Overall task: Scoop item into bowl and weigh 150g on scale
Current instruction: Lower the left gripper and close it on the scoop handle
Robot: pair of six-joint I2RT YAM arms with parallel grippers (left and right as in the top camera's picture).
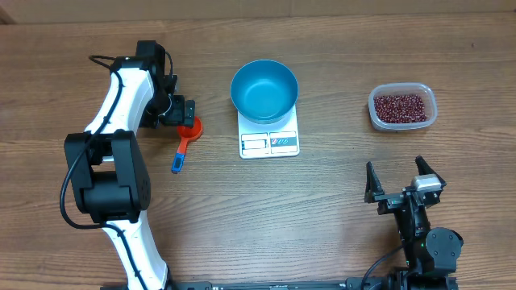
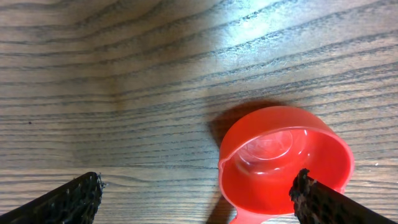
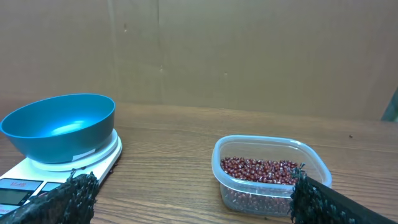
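left pincer (image 1: 184, 113) (image 2: 196, 198) wide open, nothing held. it hangs right over the red cup of the scoop (image 1: 190, 128) (image 2: 283, 155), which lies on the surface (image 1: 322, 209) w/ its blue handle pointing toward the front edge. can't tell if a finger touches the rim. right pincer (image 1: 399, 182) (image 3: 193, 194) also spread wide and empty, near the front edge. beyond it, the beans (image 1: 401, 105) (image 3: 258, 168) sit in a clear tub (image 1: 375, 115). bowl (image 1: 264, 89) (image 3: 62, 127) sits empty on the scale (image 1: 270, 142) (image 3: 107, 155), mid surface, btw scoop and tub.
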